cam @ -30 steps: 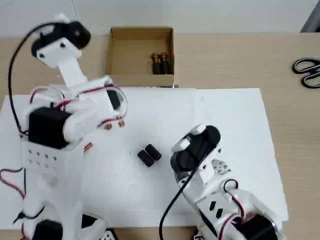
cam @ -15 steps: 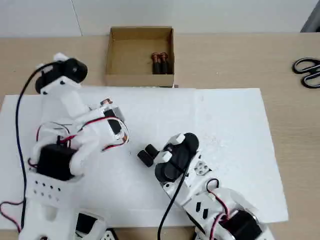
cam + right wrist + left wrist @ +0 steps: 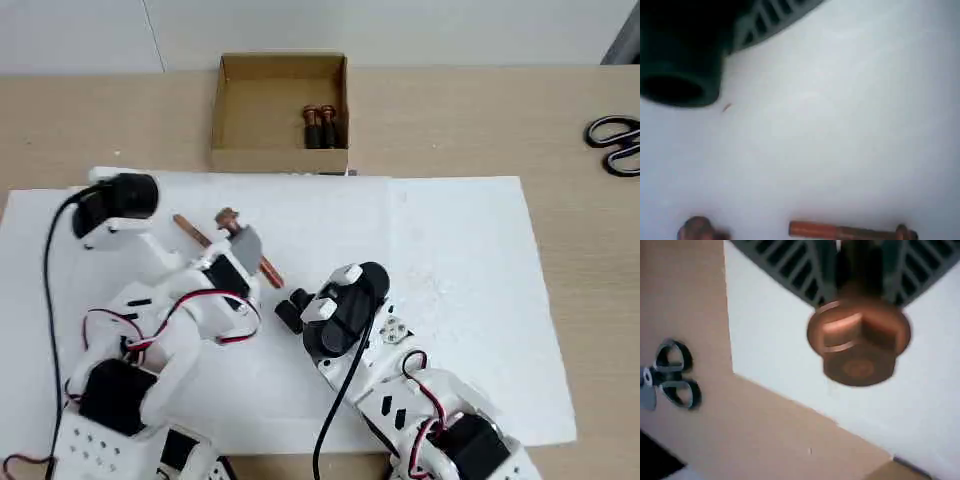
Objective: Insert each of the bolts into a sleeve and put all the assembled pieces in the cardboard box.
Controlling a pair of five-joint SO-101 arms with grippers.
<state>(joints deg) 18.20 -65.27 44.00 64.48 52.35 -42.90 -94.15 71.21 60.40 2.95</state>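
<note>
My left pincer (image 3: 243, 246) was clamped tight on a copper bolt (image 3: 860, 340), left of centre in the high view.
Its hexagon head stuck out just past the jaws, over the white sheet (image 3: 450, 300). A second bolt (image 3: 192, 231) lay just left of it. My right pincer (image 3: 302, 305) sat at centre against two black sleeves (image 3: 288, 316); whether it gripped one I could not tell. The cardboard box (image 3: 230, 110), upper centre, held two assembled pieces (image 3: 320, 127).

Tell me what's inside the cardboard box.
Two bolt-and-sleeve pieces lie side by side on the floor of the box. Its near wall may hide a strip of floor.
</note>
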